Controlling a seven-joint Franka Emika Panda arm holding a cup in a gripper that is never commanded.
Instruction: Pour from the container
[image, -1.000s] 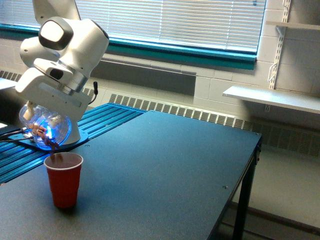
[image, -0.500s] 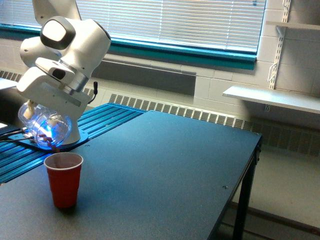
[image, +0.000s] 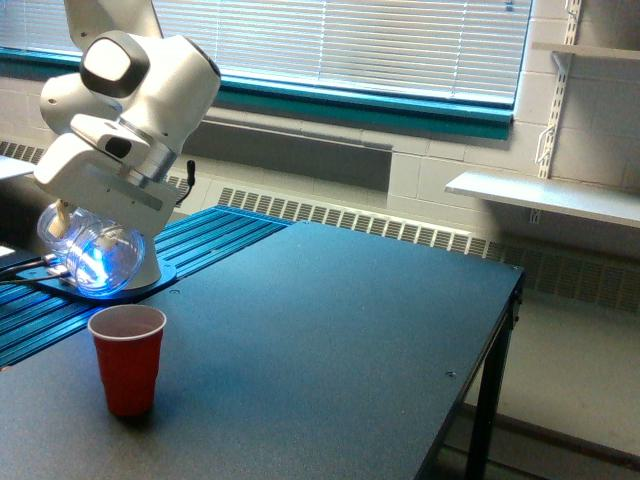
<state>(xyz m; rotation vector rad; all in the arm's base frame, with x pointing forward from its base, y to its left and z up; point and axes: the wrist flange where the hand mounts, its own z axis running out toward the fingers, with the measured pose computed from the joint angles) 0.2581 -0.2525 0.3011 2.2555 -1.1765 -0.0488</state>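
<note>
Tilting back a little, the container (image: 92, 252) no longer shows the dark reddish stream that ran from its mouth a second ago, and the coloured bits seen inside it then are gone; it now looks clear, lit blue from within. It hangs above and just behind the red cup (image: 127, 358), slightly toward the exterior view's left of it, with a gap between its mouth and the cup's rim. It is tipped over on its side, lying about level, with nothing falling from it now.

The claw (image: 85, 225) sits under the white wrist, pressed against the jar; the jar does not drop, so I judge it clamped there, though the fingers themselves are hidden by the arm's body (image: 125, 115).

The red cup stands upright on the dark tabletop (image: 330, 340), placed under the jar as the catcher; something dark seems to lie inside it. Behind the cup a blue ribbed mat (image: 205, 235) carries the arm's base (image: 140, 275).

By my reading the pour is finished or nearly so.
</note>
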